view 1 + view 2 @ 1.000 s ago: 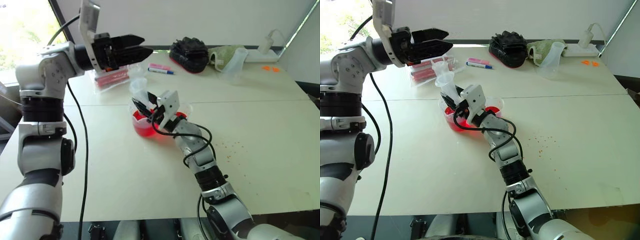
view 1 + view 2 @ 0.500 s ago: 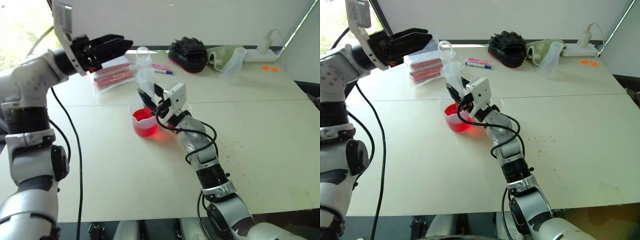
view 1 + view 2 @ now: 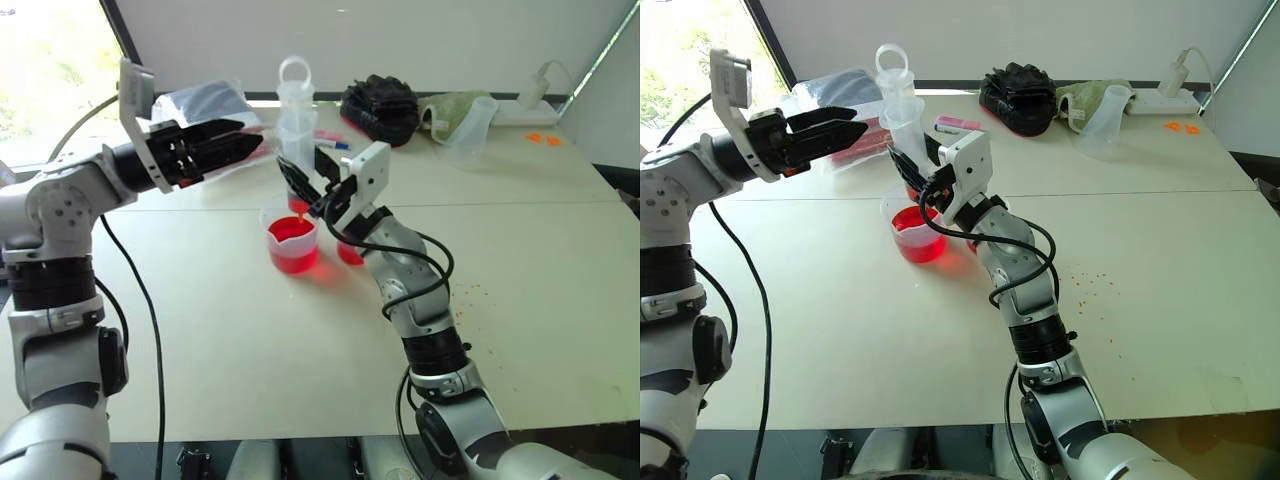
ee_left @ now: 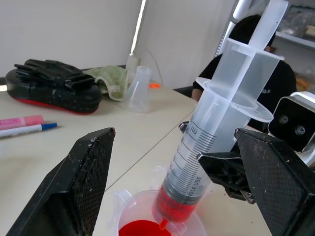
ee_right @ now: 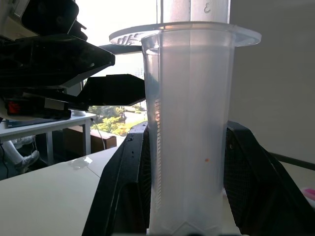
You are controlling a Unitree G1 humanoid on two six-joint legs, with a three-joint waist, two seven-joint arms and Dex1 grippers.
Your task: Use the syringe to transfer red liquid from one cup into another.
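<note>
White table (image 3: 520,250): your right gripper (image 3: 312,197) is clamping the syringe (image 3: 294,130) upright above the beaker (image 3: 291,243); your left gripper (image 3: 240,145), jaws spread, is hovering beside the syringe.

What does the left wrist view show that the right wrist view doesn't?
The left wrist view alone shows the red liquid in the beaker, the syringe's reddish tip, the markers and black gloves. The right wrist view alone shows the left gripper from outside, against the window. Both share the syringe, clamped in the right gripper.
</note>
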